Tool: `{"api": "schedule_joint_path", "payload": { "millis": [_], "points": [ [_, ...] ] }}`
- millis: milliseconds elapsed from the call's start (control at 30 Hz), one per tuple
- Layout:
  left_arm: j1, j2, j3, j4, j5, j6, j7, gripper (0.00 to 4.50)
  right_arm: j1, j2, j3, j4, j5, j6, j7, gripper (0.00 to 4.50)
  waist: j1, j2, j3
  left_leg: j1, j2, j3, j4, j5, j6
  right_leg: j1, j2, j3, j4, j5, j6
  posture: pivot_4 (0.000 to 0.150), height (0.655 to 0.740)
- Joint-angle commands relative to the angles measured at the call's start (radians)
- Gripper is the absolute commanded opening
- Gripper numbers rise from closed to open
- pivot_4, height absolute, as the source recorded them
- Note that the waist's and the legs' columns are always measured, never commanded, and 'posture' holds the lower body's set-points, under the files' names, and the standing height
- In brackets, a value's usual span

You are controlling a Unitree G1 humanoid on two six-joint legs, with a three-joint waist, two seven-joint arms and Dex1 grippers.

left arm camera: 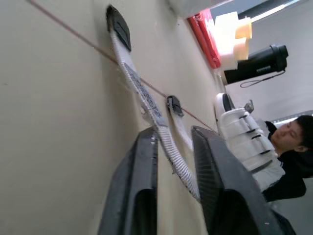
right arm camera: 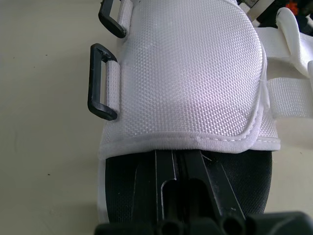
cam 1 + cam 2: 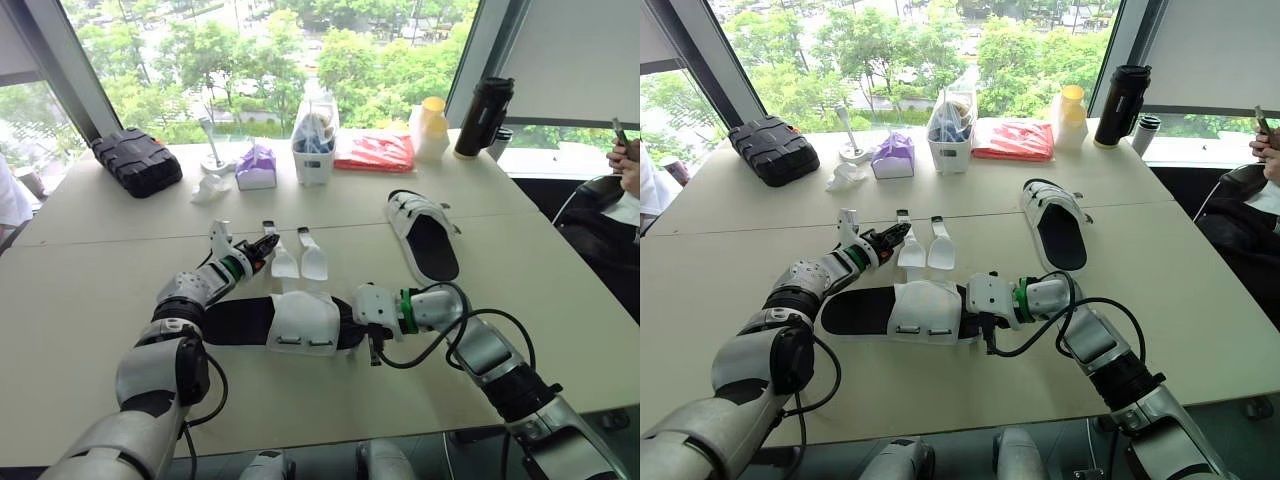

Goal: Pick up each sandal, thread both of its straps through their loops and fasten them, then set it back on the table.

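My left tool (image 3: 268, 244) has its two fingers standing apart on either side of the left strap (image 3: 284, 262). They straddle it and do not clamp it, as the left wrist view shows. That strap and the right strap (image 3: 314, 260) lie flat and unthreaded on the tabletop (image 3: 90, 300), fanned out toward its far edge. The near sandal (image 3: 270, 322) they belong to lies on its sole near the middle of the near edge, white upper facing up. My right tool (image 2: 177, 159) is clenched, fingers pressed together on the black footbed just in front of the upper. It seems to be pinning the sandal down; I cannot tell whether it pinches anything.

I judge this to be the start of threading the first strap. The next move calls for closing the left fingers on the strap, lifting its free end over the upper, and feeding it through one of the black loops (image 2: 100, 82) on the side toward the near edge. The right tool must keep the sandal from sliding meanwhile.

The other sandal (image 3: 425, 235) sits toward the right edge and looks fastened already.

I can read no brand, label or writing on either sandal, but there is white writing on the black flask (image 3: 483, 115) at the far edge.
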Motion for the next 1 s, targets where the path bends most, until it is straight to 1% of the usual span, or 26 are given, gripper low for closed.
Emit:
{"api": "schedule_joint_path", "payload": {
  "millis": [33,133,200,300,433,467,500,567,667,733,833,867,900,933,1000],
  "points": [
    [0.008,0.026,-0.005,-0.013,0.037,-0.010,-0.058,0.02,0.000,0.007,0.014,0.004,-0.001,-0.014,0.016,0.00,-0.002,0.000,0.000,0.002,0.000,0.000,-0.001,-0.001,0.001,0.002,0.000,0.000,0.000,0.000,0.000,0.150,0.7400],
    [0.018,0.034,-0.028,-0.091,0.055,-0.006,-0.141,0.02,0.001,0.005,0.013,0.004,0.000,-0.017,0.019,0.00,-0.002,0.000,0.000,0.003,0.000,0.000,-0.001,-0.001,0.001,0.003,0.000,0.000,-0.001,0.000,0.000,0.150,0.7400],
    [0.042,0.041,-0.058,-0.196,0.057,0.015,-0.214,0.02,-0.001,0.004,0.012,0.007,0.001,-0.019,0.021,0.00,-0.002,0.000,0.000,0.003,0.000,0.000,-0.002,0.000,0.000,0.003,0.000,0.000,-0.001,0.000,0.000,0.150,0.7400],
    [0.137,0.045,-0.144,-0.475,0.065,0.007,-0.323,0.02,-0.004,0.004,0.012,0.012,0.001,-0.022,0.027,0.00,-0.002,-0.001,0.000,0.003,0.001,0.000,-0.002,0.000,0.000,0.003,0.000,0.000,-0.002,0.000,0.000,0.150,0.7400],
    [0.285,0.066,-0.203,-0.918,0.003,0.006,-0.406,0.02,-0.012,0.006,0.014,0.028,-0.001,-0.032,0.036,0.00,-0.001,0.000,0.000,0.002,0.002,0.000,-0.002,0.001,-0.002,0.002,0.000,0.001,-0.002,0.000,0.000,0.150,0.7400],
    [0.311,0.071,-0.211,-0.987,-0.002,0.002,-0.410,0.02,-0.013,0.007,0.014,0.032,-0.001,-0.035,0.038,0.00,-0.001,0.000,0.000,0.002,0.003,-0.001,-0.002,0.001,-0.002,0.002,0.000,0.001,-0.002,0.000,0.000,0.150,0.7400],
    [0.368,0.113,-0.258,-1.095,0.034,-0.047,-0.465,0.02,-0.016,0.008,0.016,0.036,-0.001,-0.037,0.042,0.00,-0.002,0.000,0.000,0.002,0.003,-0.001,-0.002,0.001,-0.002,0.002,0.000,0.001,-0.002,0.000,0.000,0.150,0.7400],
    [0.447,0.177,-0.327,-1.227,0.099,-0.139,-0.543,0.02,-0.019,0.009,0.018,0.042,-0.001,-0.043,0.048,0.00,-0.003,0.000,0.000,0.004,0.003,0.000,-0.003,0.000,-0.001,0.003,0.000,0.001,-0.002,0.000,0.000,0.150,0.7400],
    [0.519,0.234,-0.374,-1.308,0.155,-0.291,-0.626,0.02,-0.026,0.010,0.020,0.057,-0.002,-0.054,0.054,0.00,0.003,0.000,0.001,0.008,0.003,0.001,-0.005,-0.002,0.002,0.007,0.000,0.002,-0.004,0.000,0.000,0.150,0.7400],
    [0.575,0.299,-0.409,-1.326,0.225,-0.449,-0.721,0.02,-0.031,0.011,0.022,0.070,-0.005,-0.065,0.060,0.00,0.002,0.000,0.001,0.008,0.003,0.002,-0.005,-0.002,0.002,0.007,0.001,0.002,-0.005,0.000,0.000,0.150,0.7400],
    [0.636,0.379,-0.461,-1.264,0.351,-0.825,-0.875,0.02,-0.041,0.013,0.025,0.088,-0.011,-0.082,0.065,0.00,0.001,0.000,0.001,0.009,0.003,0.002,-0.005,-0.002,0.002,0.007,0.001,0.002,-0.005,-0.001,-0.001,0.150,0.7400],
    [0.645,0.399,-0.477,-1.229,0.395,-0.954,-0.900,0.02,-0.044,0.013,0.025,0.095,-0.012,-0.087,0.066,0.00,0.003,0.000,0.001,0.009,0.003,0.003,-0.006,-0.002,0.002,0.007,0.001,0.002,-0.005,-0.001,-0.001,0.150,0.7400],
    [0.646,0.410,-0.489,-1.200,0.420,-1.036,-0.909,0.02,-0.046,0.013,0.025,0.101,-0.012,-0.091,0.067,0.00,0.005,0.000,0.001,0.009,0.003,0.003,-0.007,-0.002,0.002,0.007,0.001,0.002,-0.006,-0.001,-0.001,0.150,0.7400],
    [0.647,0.422,-0.504,-1.166,0.435,-1.125,-0.928,0.02,-0.048,0.013,0.026,0.105,-0.014,-0.096,0.069,0.00,0.006,0.000,0.001,0.009,0.003,0.003,-0.007,-0.002,0.002,0.007,0.001,0.002,-0.006,-0.001,-0.001,0.150,0.7400],
    [0.651,0.425,-0.527,-1.116,0.425,-1.259,-0.955,0.02,-0.052,0.012,0.030,0.121,-0.024,-0.115,0.072,0.00,0.006,0.000,0.001,0.009,0.003,0.003,-0.007,-0.002,0.003,0.007,0.001,0.002,-0.007,-0.001,-0.002,0.150,0.7400]
  ]
}}
